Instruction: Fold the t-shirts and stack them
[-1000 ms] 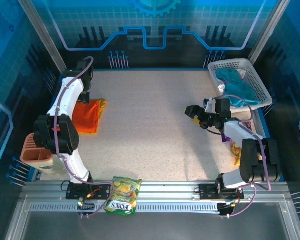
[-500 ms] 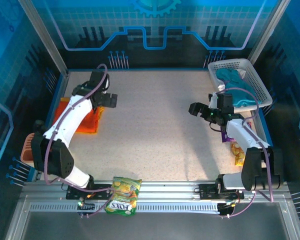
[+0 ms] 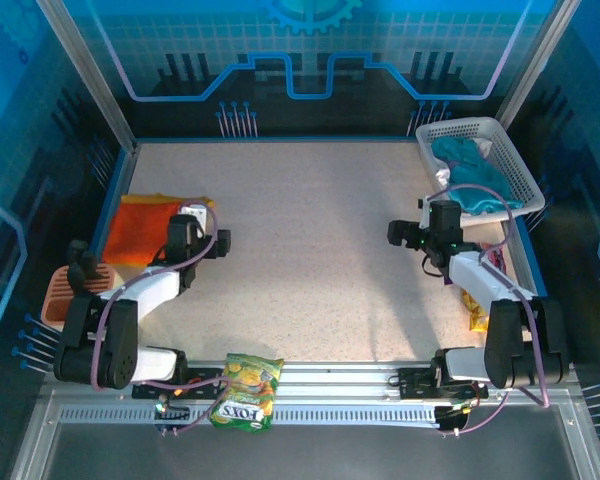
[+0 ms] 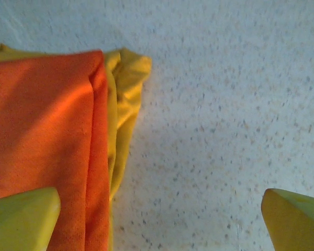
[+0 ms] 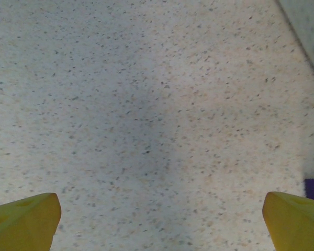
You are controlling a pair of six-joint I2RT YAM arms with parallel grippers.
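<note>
A: First item, left gripper (image 4: 159, 222)?
B: Fingers (image 4: 21, 219) spread wide, empty, above the table (image 4: 225, 104), just beside the shirts.
A: Second, right gripper (image 5: 159, 222)?
B: Fingers wide apart, empty, over bare table.
A: Shirts?
B: Orange shirt (image 4: 42, 130) folded atop yellow shirt (image 4: 126, 89), at the table's left edge.

I record two arms of one build. The glossy white left arm (image 3: 145, 290) and the matching white right arm (image 3: 477, 268) have rounded shell links joined by bulky black joint housings. A thin purple cable (image 3: 214, 220) runs along the outside of each arm and stands off it in loose loops. Each arm rises from a flat black base plate (image 3: 170, 382) with dark wiring beside it. The black left gripper (image 3: 218, 240) and black right gripper (image 3: 398, 234) are boxy heads. In the wrist views I see their fingertips (image 4: 22, 218) as smooth, yellow, wedge-shaped pads.
</note>
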